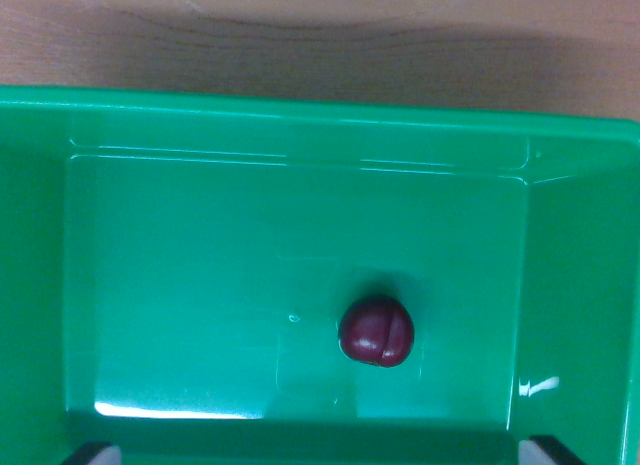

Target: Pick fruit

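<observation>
Your hand (318,453) shows only as two dark fingertips (88,452) at the bottom corners of the wrist view, set wide apart with nothing between them. Just above them lies the near wall of a green bin (300,125). The fruit (376,332), a small dark red round piece with a crease down its middle, rests on the bin floor, a little toward the wrist view's right. Beyond the bin's far rim you see the wooden counter (300,35).
</observation>
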